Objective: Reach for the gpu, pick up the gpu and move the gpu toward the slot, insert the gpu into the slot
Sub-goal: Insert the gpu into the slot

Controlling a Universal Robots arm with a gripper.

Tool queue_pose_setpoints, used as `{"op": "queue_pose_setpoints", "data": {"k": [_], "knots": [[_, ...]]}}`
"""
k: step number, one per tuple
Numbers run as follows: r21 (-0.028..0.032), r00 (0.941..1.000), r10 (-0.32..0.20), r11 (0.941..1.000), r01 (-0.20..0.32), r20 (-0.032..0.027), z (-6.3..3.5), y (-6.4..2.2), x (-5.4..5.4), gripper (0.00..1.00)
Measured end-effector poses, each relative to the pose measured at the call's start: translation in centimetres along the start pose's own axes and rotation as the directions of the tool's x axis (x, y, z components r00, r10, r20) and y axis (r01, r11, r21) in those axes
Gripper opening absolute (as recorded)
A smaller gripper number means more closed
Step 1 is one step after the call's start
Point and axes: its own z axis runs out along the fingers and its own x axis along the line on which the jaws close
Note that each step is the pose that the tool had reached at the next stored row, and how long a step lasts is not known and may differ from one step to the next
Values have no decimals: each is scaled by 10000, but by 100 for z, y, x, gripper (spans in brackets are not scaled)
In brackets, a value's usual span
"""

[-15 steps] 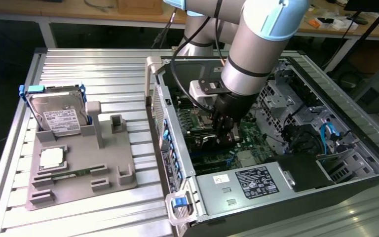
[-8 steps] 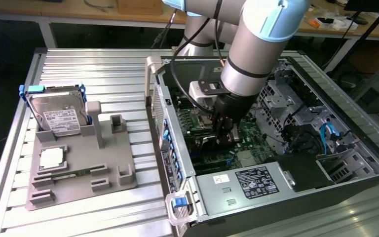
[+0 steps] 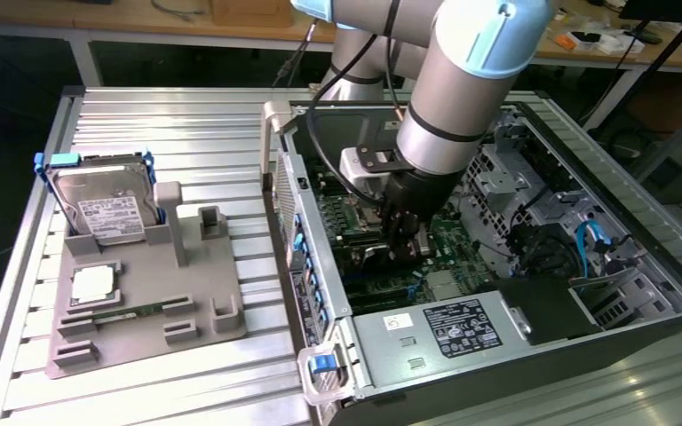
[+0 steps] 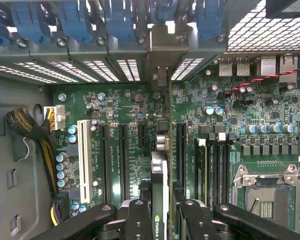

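Observation:
My gripper is shut on the gpu, with one black finger on each side. The card stands on edge over the green motherboard, and its silver end bracket reaches the rear openings of the case. The card covers the slot beneath it, so I cannot tell whether its lower edge is in the groove. Black connectors run parallel on both sides. In the exterior view the gripper is deep inside the open computer case, low over the board.
Blue retention clips line the rear wall of the case. A white connector, memory sockets, the processor socket and a cable bundle surround the card. Outside, a grey holder carries a hard drive and a memory stick.

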Motion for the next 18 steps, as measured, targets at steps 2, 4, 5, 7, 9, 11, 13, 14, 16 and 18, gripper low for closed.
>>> {"op": "queue_pose_setpoints", "data": {"k": [2, 4, 5, 7, 9, 11, 13, 14, 16, 18], "knots": [[0, 10000, 0, 10000, 0, 0, 11, 0, 0, 27], [0, 10000, 0, 10000, 0, 0, 22, 0, 0, 27], [3, 10000, 0, 10000, 0, 5, 30, -1, 0, 27], [0, 10000, 0, 10000, 0, 3, 42, -1, 0, 27], [1, 10000, -1, 10000, 1, 1, 54, -1, 0, 27], [-3, 10000, 1, 10000, -1, -2, 66, 0, 0, 27], [0, 10000, 2, 10000, -2, 1, 72, 0, 0, 27], [0, 10000, 1, 10000, -1, 2, 72, 0, 0, 27], [0, 10000, 0, 10000, 0, 2, 72, -1, 0, 27], [1, 10000, 0, 10000, 0, 3, 72, -1, 0, 27]]}}
